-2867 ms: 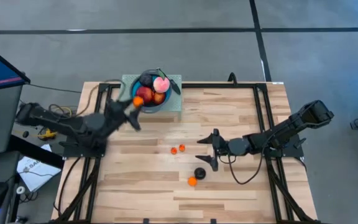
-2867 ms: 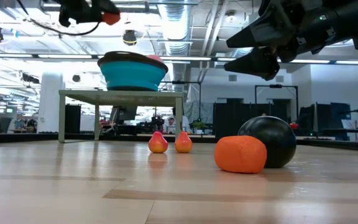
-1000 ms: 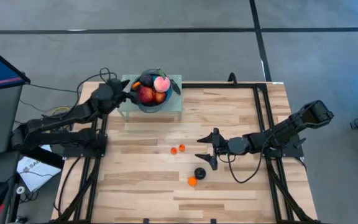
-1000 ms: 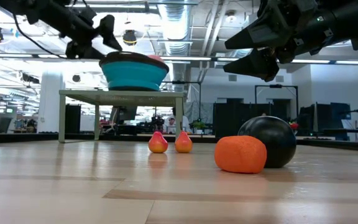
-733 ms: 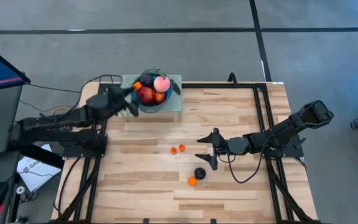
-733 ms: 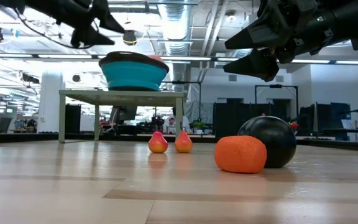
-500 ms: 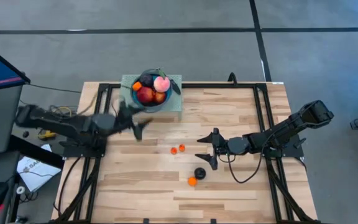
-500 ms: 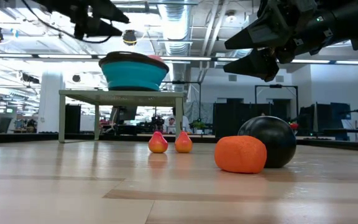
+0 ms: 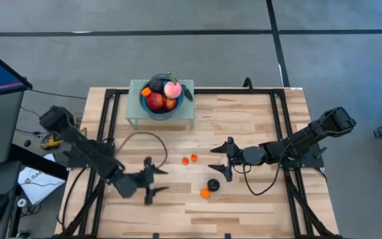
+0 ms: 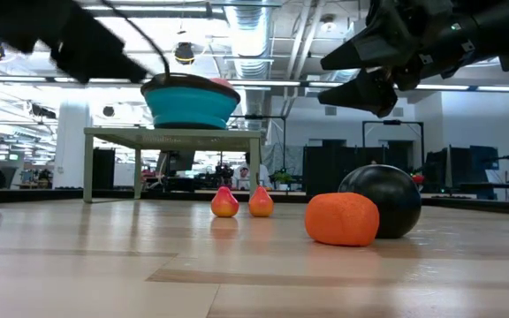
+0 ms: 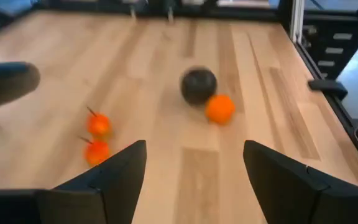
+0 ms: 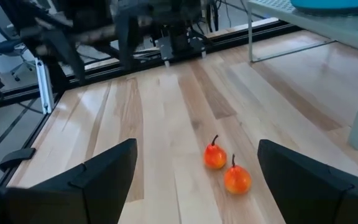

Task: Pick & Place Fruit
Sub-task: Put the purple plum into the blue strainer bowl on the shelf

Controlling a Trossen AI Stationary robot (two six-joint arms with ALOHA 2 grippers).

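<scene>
Four loose fruits lie ahead of my left gripper (image 9: pixel 151 180), jaws apart and empty: a dark plum (image 9: pixel 213 184) touching an orange (image 9: pixel 205 194), two small orange fruits (image 9: pixel 190 159) nearer my right gripper (image 9: pixel 222 160), also spread, holding nothing. Others fill the bowl (image 9: pixel 161 111).

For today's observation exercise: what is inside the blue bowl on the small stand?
In the blue bowl: two red apples, a pink peach, a dark plum and a small orange. Anything beneath them is covered.
</scene>
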